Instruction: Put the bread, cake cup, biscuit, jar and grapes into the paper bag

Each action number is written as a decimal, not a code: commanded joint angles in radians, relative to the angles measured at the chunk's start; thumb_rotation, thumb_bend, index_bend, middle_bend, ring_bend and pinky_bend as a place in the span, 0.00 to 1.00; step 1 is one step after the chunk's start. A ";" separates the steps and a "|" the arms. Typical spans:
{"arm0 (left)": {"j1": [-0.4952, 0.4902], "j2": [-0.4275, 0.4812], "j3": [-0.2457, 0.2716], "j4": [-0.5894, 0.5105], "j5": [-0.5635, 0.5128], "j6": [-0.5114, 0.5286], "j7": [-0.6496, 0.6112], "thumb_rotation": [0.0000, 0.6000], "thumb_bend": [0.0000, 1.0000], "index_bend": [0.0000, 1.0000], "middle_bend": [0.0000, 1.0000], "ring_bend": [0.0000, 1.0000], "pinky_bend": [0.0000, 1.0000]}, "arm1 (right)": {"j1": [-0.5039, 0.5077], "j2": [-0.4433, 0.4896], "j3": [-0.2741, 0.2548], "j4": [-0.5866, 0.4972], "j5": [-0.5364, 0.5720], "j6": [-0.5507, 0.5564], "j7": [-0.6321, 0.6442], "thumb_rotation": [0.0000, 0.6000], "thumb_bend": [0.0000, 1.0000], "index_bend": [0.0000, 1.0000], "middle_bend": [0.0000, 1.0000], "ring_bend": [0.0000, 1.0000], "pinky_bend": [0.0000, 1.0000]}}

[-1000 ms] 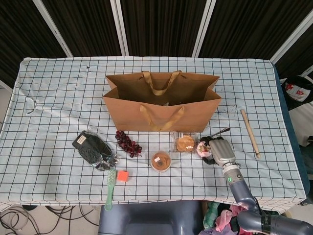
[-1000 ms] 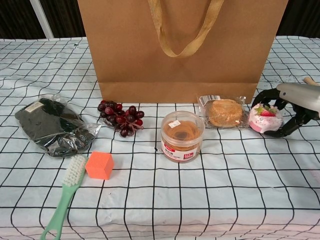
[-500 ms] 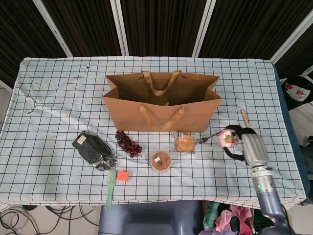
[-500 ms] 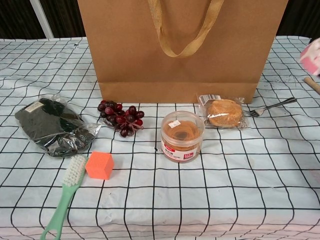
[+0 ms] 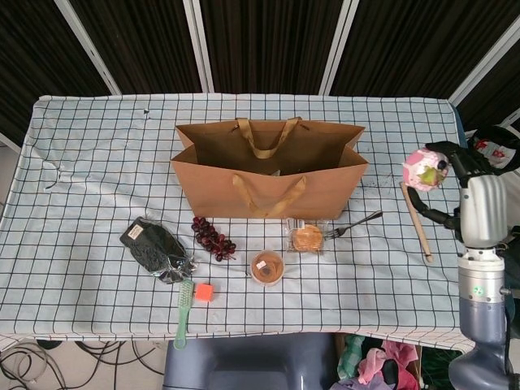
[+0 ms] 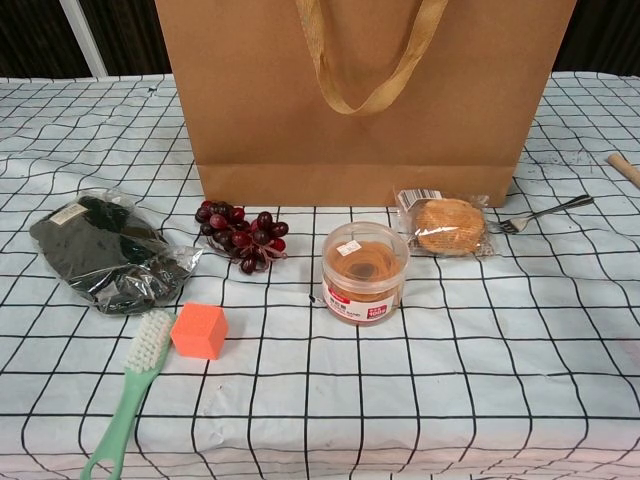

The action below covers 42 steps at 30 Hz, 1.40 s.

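My right hand (image 5: 463,180) is raised to the right of the paper bag (image 5: 270,169) and holds the pink cake cup (image 5: 422,170) in the air. The bag stands open at the middle of the table. In front of it lie the dark grapes (image 5: 213,237) (image 6: 240,235), the wrapped biscuit (image 5: 308,237) (image 6: 445,224) and the clear jar (image 5: 267,267) (image 6: 365,271). The dark bread in its clear wrapper (image 5: 154,247) (image 6: 108,251) lies at the left. The left hand shows in neither view.
A green brush (image 5: 184,313) (image 6: 130,395) and an orange cube (image 5: 203,292) (image 6: 199,330) lie near the front edge. A fork (image 5: 354,224) (image 6: 540,214) lies right of the biscuit. A wooden stick (image 5: 415,219) lies at the right.
My right hand has lifted the cake cup off the table beside the biscuit and carried it up and to the right, leaving the chest view.
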 commanded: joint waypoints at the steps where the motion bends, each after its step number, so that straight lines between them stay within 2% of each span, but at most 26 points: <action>1: 0.000 0.000 -0.001 0.001 -0.002 -0.001 -0.002 1.00 0.10 0.01 0.08 0.00 0.06 | 0.101 -0.007 0.051 -0.016 0.054 -0.108 -0.065 1.00 0.45 0.39 0.37 0.40 0.26; 9: -0.001 0.006 0.000 0.005 -0.005 -0.012 -0.013 1.00 0.10 0.01 0.08 0.00 0.06 | 0.317 -0.103 0.119 0.059 0.259 -0.301 -0.212 1.00 0.45 0.39 0.37 0.40 0.26; 14: -0.002 0.013 0.000 0.010 -0.003 -0.020 -0.033 1.00 0.10 0.01 0.08 0.00 0.05 | 0.426 -0.168 0.130 0.120 0.361 -0.363 -0.313 1.00 0.45 0.39 0.36 0.40 0.26; 18: -0.005 0.012 0.000 0.013 -0.003 -0.027 -0.034 1.00 0.10 0.01 0.08 0.00 0.05 | 0.487 -0.212 0.116 0.150 0.412 -0.401 -0.368 1.00 0.42 0.39 0.35 0.38 0.26; 21: -0.006 0.014 0.001 0.014 -0.003 -0.029 -0.034 1.00 0.10 0.01 0.08 0.00 0.05 | 0.526 -0.234 0.097 0.167 0.475 -0.434 -0.418 1.00 0.35 0.30 0.25 0.29 0.24; 23: -0.004 0.015 0.001 0.012 0.000 -0.025 -0.040 1.00 0.10 0.01 0.08 0.00 0.05 | 0.546 -0.231 0.083 0.165 0.529 -0.461 -0.452 1.00 0.32 0.21 0.13 0.19 0.22; 25: -0.003 0.017 0.003 0.013 0.004 -0.025 -0.044 1.00 0.10 0.01 0.08 0.00 0.05 | 0.559 -0.214 0.069 0.154 0.578 -0.487 -0.483 1.00 0.31 0.14 0.05 0.15 0.22; 27: -0.003 0.018 0.004 0.014 0.005 -0.026 -0.045 1.00 0.10 0.01 0.08 0.00 0.05 | 0.568 -0.199 0.063 0.142 0.608 -0.496 -0.500 1.00 0.30 0.09 0.01 0.13 0.21; 33: -0.004 0.017 0.003 0.014 0.001 -0.027 -0.042 1.00 0.10 0.01 0.08 0.00 0.05 | 0.566 -0.167 0.070 0.115 0.624 -0.465 -0.487 1.00 0.29 0.06 0.00 0.12 0.21; 38: -0.004 0.015 0.002 0.013 -0.003 -0.025 -0.037 1.00 0.10 0.01 0.08 0.00 0.05 | 0.541 -0.143 0.079 0.091 0.562 -0.399 -0.458 1.00 0.26 0.06 0.00 0.12 0.21; 42: -0.004 0.014 0.001 0.012 -0.005 -0.025 -0.032 1.00 0.10 0.01 0.08 0.00 0.05 | 0.486 -0.115 0.091 0.055 0.485 -0.284 -0.424 1.00 0.25 0.06 0.03 0.14 0.21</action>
